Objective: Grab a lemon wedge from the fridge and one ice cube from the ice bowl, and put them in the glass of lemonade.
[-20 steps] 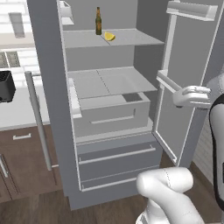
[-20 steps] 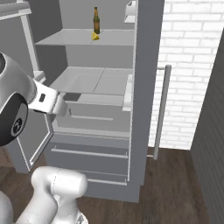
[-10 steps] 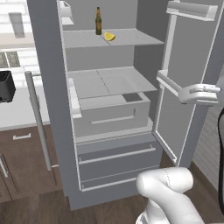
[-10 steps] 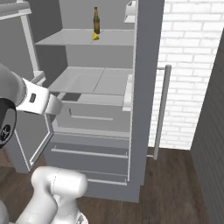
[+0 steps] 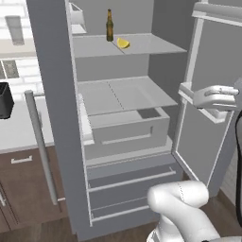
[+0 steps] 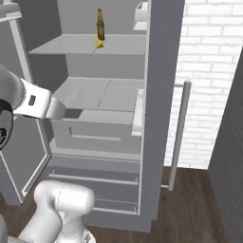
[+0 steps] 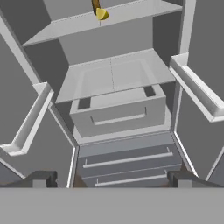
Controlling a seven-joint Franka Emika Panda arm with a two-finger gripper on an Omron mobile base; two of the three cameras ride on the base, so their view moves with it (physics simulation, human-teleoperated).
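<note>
We are facing the open fridge [image 5: 127, 142], our end effector [image 7: 111, 179] spread wide and empty, while the wedge [image 5: 123, 43] is lying beside the bottle [image 5: 109, 26] on the top shelf [image 5: 146, 45].

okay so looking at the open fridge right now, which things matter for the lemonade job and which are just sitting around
For the job:
lemon wedge, on the upper shelf
fridge, doors open
tool, open, empty

Just there:
brown bottle, beside the wedge
black toaster, on the counter

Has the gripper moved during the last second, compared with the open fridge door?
Yes. In the left base view the gripper has shifted only slightly, in front of the open door's shelf bin.
</note>
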